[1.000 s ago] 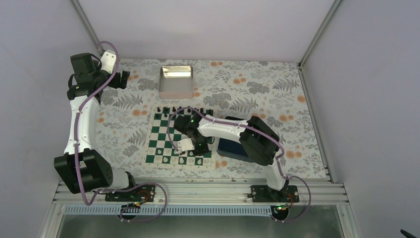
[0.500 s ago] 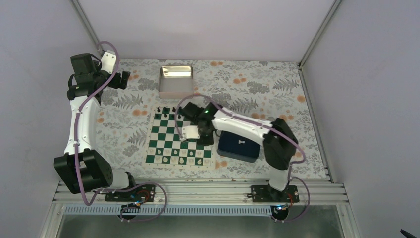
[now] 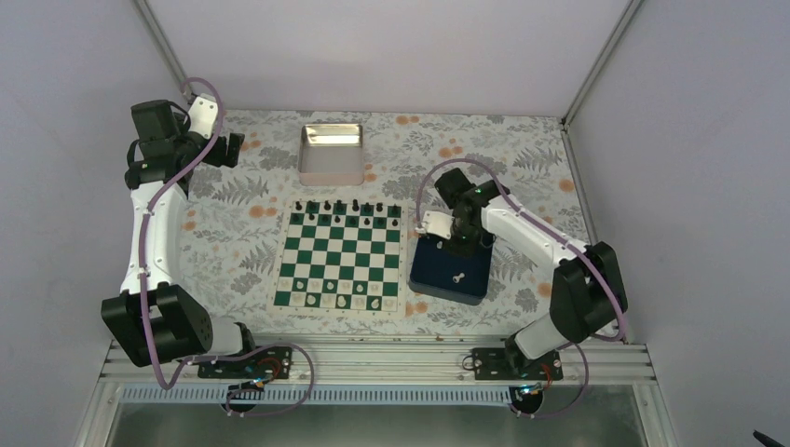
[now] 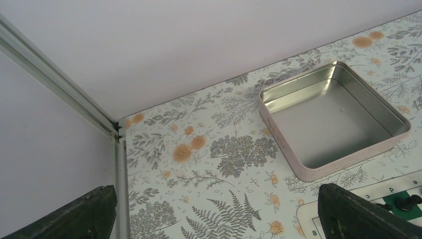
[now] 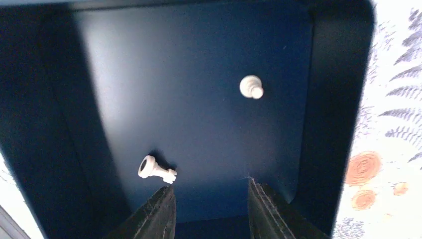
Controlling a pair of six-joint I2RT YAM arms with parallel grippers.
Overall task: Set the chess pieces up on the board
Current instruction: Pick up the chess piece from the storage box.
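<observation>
board [image 3: 340, 259]: flat, square, dark green and white squares, white border; lies just beside dark blue tray [image 3: 433, 279] | chess pieces: tiny, cream-white; two inside tray, well apart, one [image 5: 157, 170] on its side, other [image 5: 251, 87] pose unclear | many more [image 3: 343, 301] stand on board's two near rows, black ones on its two far rows

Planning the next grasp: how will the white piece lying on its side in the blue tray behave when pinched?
Small and seemingly plastic, the lying piece is probably very light. Its round base, on the tray's smooth floor, suggests it may roll when nudged. The open right pincer dwarfs it, so an off-centre pinch could eject it.
</observation>
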